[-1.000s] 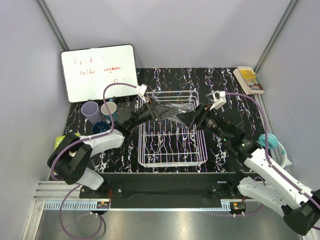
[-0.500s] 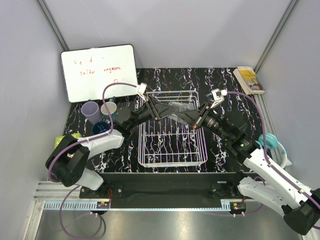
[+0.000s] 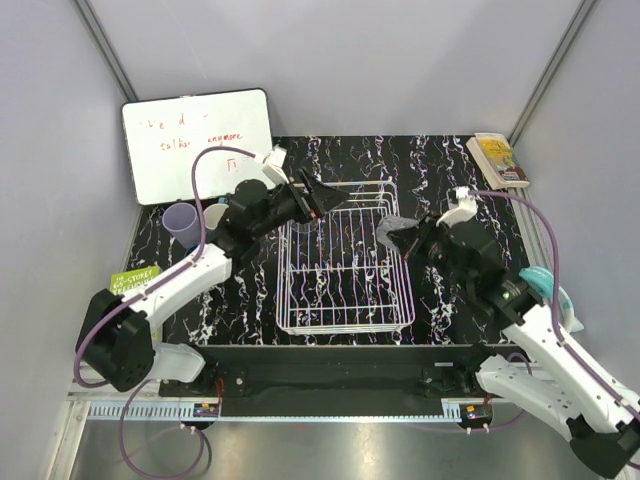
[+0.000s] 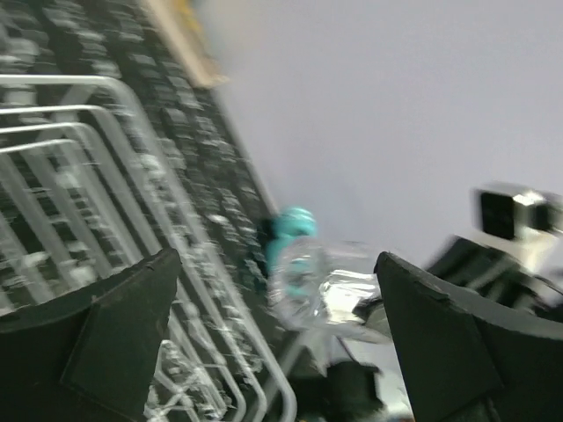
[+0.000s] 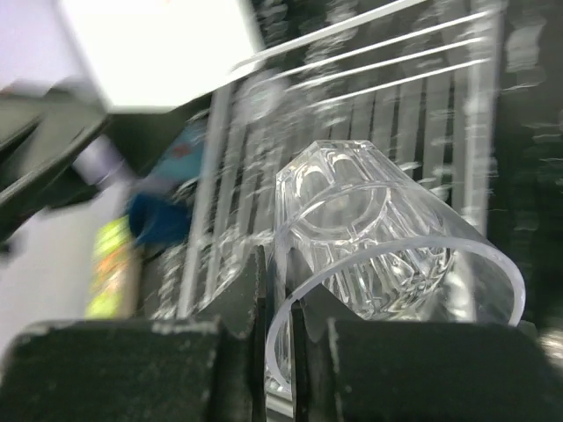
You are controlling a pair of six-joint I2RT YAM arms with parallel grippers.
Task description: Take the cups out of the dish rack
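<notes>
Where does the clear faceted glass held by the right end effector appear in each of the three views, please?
Top external: clear faceted glass right of centre, at the dish rack's right side, in the right end effector.
Left wrist: glass lower centre, blurred.
Right wrist: glass centre, its rim pinched.
Shared landmark: the dish rack.

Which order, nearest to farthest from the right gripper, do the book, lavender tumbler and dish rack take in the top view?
1. dish rack, just left of the right gripper, which holds a clear glass.
2. book, at the back right corner of the table.
3. lavender tumbler, far left, beyond the rack.
</notes>
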